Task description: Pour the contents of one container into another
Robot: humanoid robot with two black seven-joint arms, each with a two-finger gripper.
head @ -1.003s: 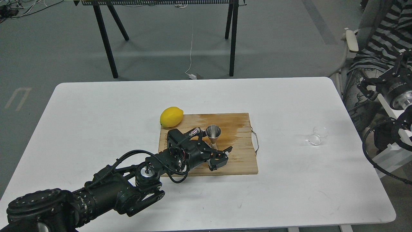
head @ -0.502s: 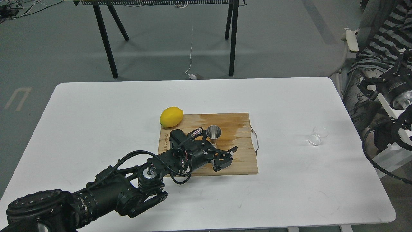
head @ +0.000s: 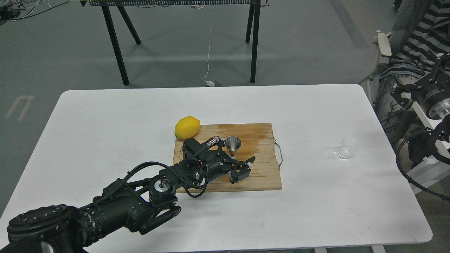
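Note:
The steel jigger (head: 233,145) stands upright on the wooden cutting board (head: 263,175), near its middle. My left gripper (head: 244,169) hovers over the board around the jigger, open, with the jigger between its fingers. The gripper body hides the jigger's foot. The clear glass cup (head: 346,148) sits far to the right on the white table (head: 105,123), apart from both grippers; its outline is faint and I cannot tell whether it is upright. My right gripper (head: 400,94) is off the table's right edge, dark and end-on.
A yellow lemon (head: 187,127) rests at the board's back left corner. The board has a wet dark patch and a metal handle (head: 279,154) on its right end. A person in striped clothes (head: 418,45) sits beyond the right edge.
My left gripper swung a little to the right, then came back and slightly further away, staying open. The jigger, cup and right arm have not moved.

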